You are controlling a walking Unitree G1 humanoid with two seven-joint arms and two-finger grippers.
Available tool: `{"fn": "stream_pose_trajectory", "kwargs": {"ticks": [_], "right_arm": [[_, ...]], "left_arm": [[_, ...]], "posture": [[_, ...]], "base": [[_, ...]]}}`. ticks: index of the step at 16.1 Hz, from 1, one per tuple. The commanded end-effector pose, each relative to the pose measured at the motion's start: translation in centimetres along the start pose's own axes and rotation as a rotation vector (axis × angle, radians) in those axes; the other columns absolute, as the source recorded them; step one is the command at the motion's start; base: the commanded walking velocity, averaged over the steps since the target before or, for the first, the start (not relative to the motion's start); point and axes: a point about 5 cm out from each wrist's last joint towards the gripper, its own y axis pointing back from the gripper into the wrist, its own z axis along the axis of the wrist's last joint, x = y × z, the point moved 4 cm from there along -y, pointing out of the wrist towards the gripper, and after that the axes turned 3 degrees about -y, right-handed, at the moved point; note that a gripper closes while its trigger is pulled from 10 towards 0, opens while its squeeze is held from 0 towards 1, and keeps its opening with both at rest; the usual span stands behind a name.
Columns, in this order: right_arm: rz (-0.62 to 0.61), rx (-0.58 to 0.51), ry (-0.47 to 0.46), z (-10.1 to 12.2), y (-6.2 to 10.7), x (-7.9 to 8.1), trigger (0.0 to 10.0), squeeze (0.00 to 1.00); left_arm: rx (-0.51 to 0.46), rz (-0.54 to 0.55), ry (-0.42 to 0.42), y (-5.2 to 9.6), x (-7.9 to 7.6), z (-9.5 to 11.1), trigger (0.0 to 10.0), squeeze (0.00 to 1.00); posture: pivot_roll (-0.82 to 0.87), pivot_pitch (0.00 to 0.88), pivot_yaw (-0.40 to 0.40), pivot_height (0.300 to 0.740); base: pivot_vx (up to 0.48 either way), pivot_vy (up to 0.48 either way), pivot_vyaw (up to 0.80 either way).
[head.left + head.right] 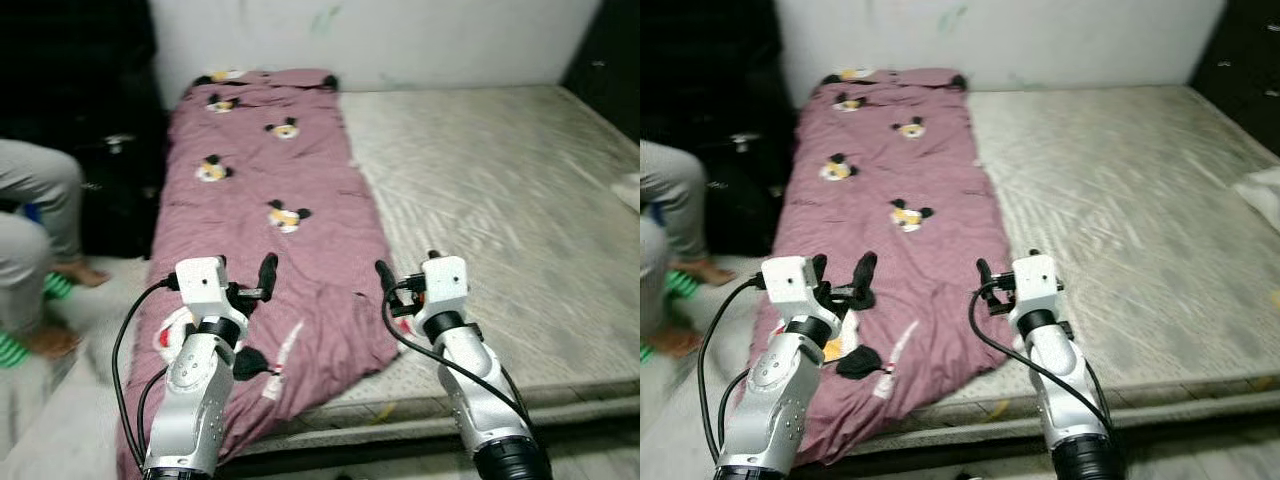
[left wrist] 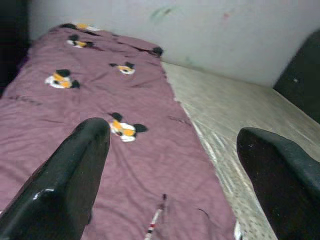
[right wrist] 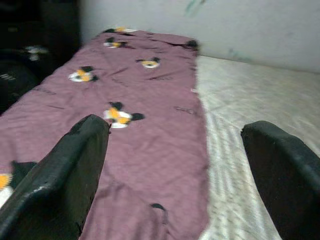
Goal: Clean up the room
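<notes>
A mauve blanket (image 1: 270, 180) printed with cartoon mouse faces lies lengthwise along the left side of a bare grey mattress (image 1: 480, 180). Its near end hangs over the bed's front left corner. My left gripper (image 1: 248, 275) is raised above the blanket's near end, open, with nothing between its fingers (image 2: 75, 175). My right gripper (image 1: 405, 270) hovers open over the blanket's right edge, where cloth meets mattress. The right wrist view looks up the blanket (image 3: 145, 125) between the spread fingers (image 3: 65, 175).
A person in grey trousers (image 1: 35, 200) and bare feet sits at the left. A black bag (image 1: 115, 180) stands beside the bed. Behind is a white wall (image 1: 400, 40). Something white (image 1: 1260, 195) lies at the mattress's right edge.
</notes>
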Motion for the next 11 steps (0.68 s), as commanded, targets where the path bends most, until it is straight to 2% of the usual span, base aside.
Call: {"fn": "stream_pose_trajectory", "kwargs": {"ticks": [1,5,11], "right_arm": [[0.009,0.009,-0.003,-0.11,-0.14,0.19,10.0,0.00],[0.010,0.013,0.001,-0.18,-0.11,0.18,10.0,0.00],[0.014,0.018,0.003,-0.31,-0.16,0.26,10.0,0.00]], "left_arm": [[0.000,-0.001,0.014,0.06,-0.22,-0.04,10.0,0.00],[0.000,-0.006,0.010,0.09,-0.30,-0.05,10.0,0.00],[-0.012,0.005,-0.001,0.06,0.15,0.21,10.0,0.00]], "posture": [[0.03,0.045,0.017,0.740],[0.02,0.044,0.015,0.740],[0.03,0.040,0.017,0.740]], "base": [[0.000,0.480,0.00],[0.000,0.446,0.00],[0.000,0.000,0.00]]}}
